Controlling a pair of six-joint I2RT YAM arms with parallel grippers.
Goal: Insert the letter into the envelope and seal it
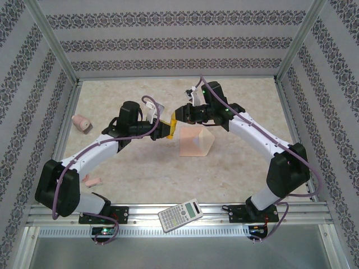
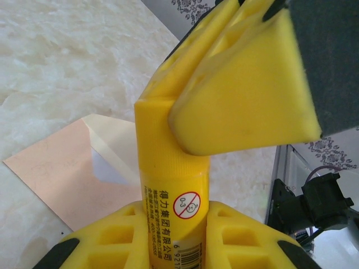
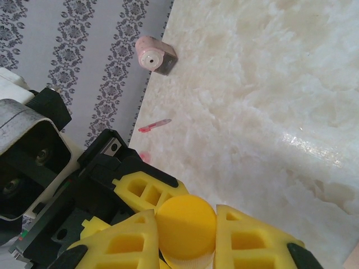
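Note:
A yellow glue stick (image 1: pixel 171 126) hangs in the air between both arms, above the table's middle. My left gripper (image 1: pixel 163 132) is shut on its labelled body (image 2: pixel 171 185). My right gripper (image 1: pixel 179 114) is shut on its round cap (image 3: pixel 185 221), and one of its fingers (image 2: pixel 247 101) crosses the left wrist view. Just right of and below them, the peach-pink envelope (image 1: pixel 193 143) lies on the table with its flap (image 2: pixel 115 134) open. A small white patch (image 2: pixel 106 169) shows under the flap. I cannot tell whether it is the letter, which is otherwise hidden.
A calculator (image 1: pixel 180 215) lies on the rail at the near edge. A small pink pencil sharpener lies at the far left by the wall. Near the left arm's base are a pink scrap (image 1: pixel 92 181) and a pink pen (image 3: pixel 154 125).

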